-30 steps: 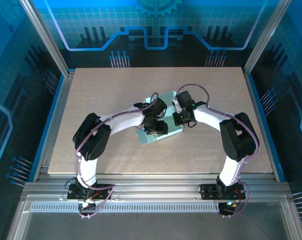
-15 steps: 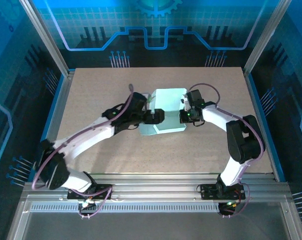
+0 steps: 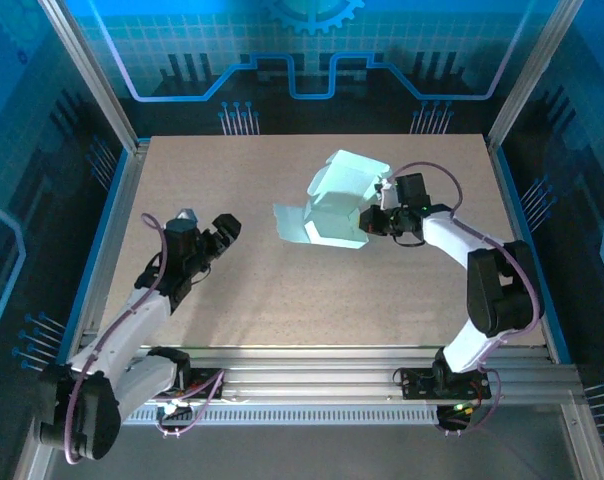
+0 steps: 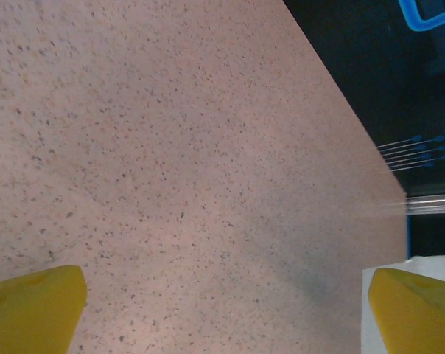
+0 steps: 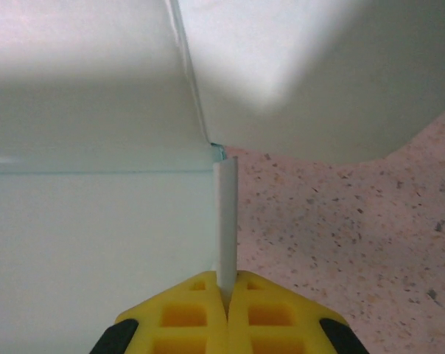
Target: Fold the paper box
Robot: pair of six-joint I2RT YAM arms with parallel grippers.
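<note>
1. The box [image 3: 337,205] is in the far half of the table [image 3: 282,300], right of the middle and nearer the far edge than the near one.
2. It is pale mint card, only partly formed: several panels are bent up at angles, and one flat flap sticks out toward the left edge.
3. Whether its underside rests on the table or hangs just above it, I cannot tell.
4. The right gripper [image 3: 375,217] is at the box's right side, its arm reaching in from the near right corner.
5. In the right wrist view, the right gripper [image 5: 226,291] has its yellow fingertips [image 5: 186,310] pressed together on a thin card edge that stands upright between them.
6. There the box [image 5: 97,221] spreads to the left of that edge, with another panel above it. Speckled table shows at the lower right.
7. The left gripper [image 3: 207,222] is well apart from the box, over the table near its left edge.
8. In the left wrist view, the left gripper [image 4: 222,310] is spread wide, one yellow fingertip [image 4: 31,310] at each lower corner. Nothing lies between them but bare table [image 4: 171,147].
9. The far edge of the table runs diagonally across the upper right of that view.
</note>
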